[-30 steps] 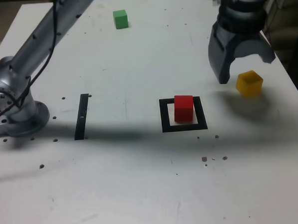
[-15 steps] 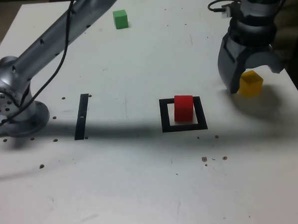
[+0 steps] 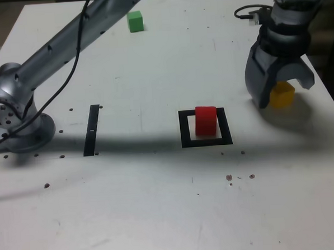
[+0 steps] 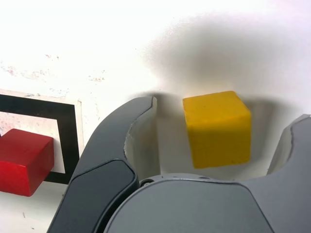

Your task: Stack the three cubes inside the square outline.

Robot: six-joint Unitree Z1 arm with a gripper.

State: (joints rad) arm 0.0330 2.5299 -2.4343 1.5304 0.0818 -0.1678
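Observation:
The yellow cube [image 3: 283, 96] rests on the white table near the exterior view's right edge. My gripper [image 3: 282, 91] is lowered around it, jaws open with one finger on each side. In the wrist view the yellow cube [image 4: 217, 127] sits between the fingers [image 4: 127, 127] of the gripper [image 4: 223, 114], with a gap showing on both sides. The red cube [image 3: 206, 120] stands inside the square outline [image 3: 184, 129], also seen in the wrist view as the red cube [image 4: 24, 160] on the outline [image 4: 68, 141]. The green cube [image 3: 134, 21] lies at the far back.
A narrow black bar [image 3: 91, 129] is marked on the table to the exterior view's left of the outline. The arm's base [image 3: 18, 124] is bolted at the left edge, and the arm spans across the back. The table's right edge [image 3: 329, 102] runs close to the yellow cube.
The gripper has moved right and down, from beside the yellow cube to straddling it. Its jaws have narrowed a little. The cubes have not moved.

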